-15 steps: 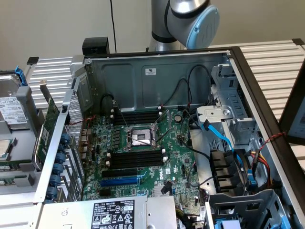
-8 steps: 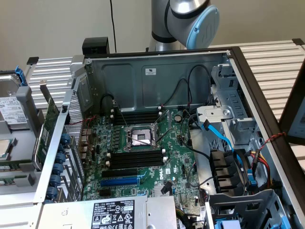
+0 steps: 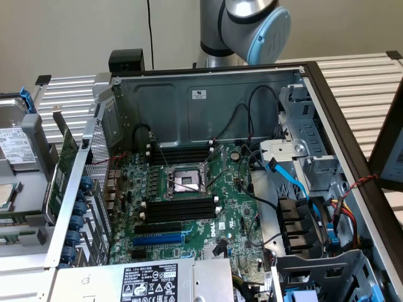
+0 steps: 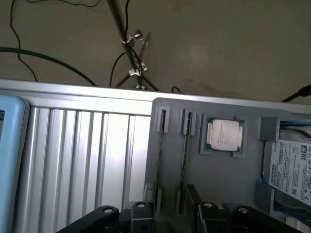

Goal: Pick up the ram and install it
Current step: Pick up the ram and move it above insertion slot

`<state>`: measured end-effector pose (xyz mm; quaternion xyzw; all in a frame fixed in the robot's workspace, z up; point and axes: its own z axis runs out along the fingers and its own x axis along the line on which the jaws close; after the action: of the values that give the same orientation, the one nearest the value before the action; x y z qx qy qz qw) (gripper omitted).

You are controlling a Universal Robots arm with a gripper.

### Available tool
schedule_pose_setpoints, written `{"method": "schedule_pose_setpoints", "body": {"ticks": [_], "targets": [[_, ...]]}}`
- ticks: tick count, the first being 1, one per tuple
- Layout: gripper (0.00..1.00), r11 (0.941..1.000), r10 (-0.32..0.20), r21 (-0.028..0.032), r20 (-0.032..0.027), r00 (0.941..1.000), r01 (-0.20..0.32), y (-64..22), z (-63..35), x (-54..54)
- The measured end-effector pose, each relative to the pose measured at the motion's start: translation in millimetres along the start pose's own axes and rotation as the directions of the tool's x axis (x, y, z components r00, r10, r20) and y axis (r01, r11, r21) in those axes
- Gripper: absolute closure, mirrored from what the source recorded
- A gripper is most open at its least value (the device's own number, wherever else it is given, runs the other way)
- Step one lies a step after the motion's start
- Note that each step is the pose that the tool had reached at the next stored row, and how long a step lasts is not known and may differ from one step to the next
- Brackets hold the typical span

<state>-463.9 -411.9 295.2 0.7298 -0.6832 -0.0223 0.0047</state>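
Observation:
My gripper (image 4: 172, 216) hangs over the grey parts tray (image 4: 228, 184) beside the computer case. Its black fingers (image 4: 141, 213) stand open with nothing between them. Just ahead of them, a narrow groove in the tray holds a thin stick seen edge-on, which looks like the ram (image 4: 184, 155). The neighbouring groove (image 4: 161, 145) holds a similar thin edge. In the exterior view the arm (image 3: 252, 25) rises behind the open case. On the motherboard, long black memory slots (image 3: 179, 207) lie empty on both sides of the CPU socket (image 3: 186, 182).
A processor (image 4: 224, 136) and a hard drive (image 4: 294, 170) sit in the same tray. A larger green card with a metal bracket (image 3: 63, 167) leans at the case's side towards the exterior view's left. Cables, blue connectors and drive bays (image 3: 315, 220) crowd the case. The table is ribbed aluminium (image 4: 87, 160).

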Motion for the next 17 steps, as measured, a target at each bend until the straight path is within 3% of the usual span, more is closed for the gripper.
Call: {"method": "schedule_pose_setpoints", "body": {"ticks": [9,11,13,14,17], "targets": [[0.61,1.0000,0.003,0.0000,-0.0008,1.0000,-0.003,-0.7,16.0,0.4],[0.61,1.0000,0.005,0.0010,-0.0088,0.9999,-0.005,-0.7,17.3,0.0],[0.61,1.0000,0.007,0.0034,-0.0249,0.9997,-0.007,-0.8,18.0,-0.3],[0.61,1.0000,0.008,0.0053,-0.0301,0.9995,-0.008,-0.8,18.6,-0.6],[0.61,0.9999,0.008,0.0066,-0.0314,0.9995,-0.008,-1.5,22.9,-2.0]]}}
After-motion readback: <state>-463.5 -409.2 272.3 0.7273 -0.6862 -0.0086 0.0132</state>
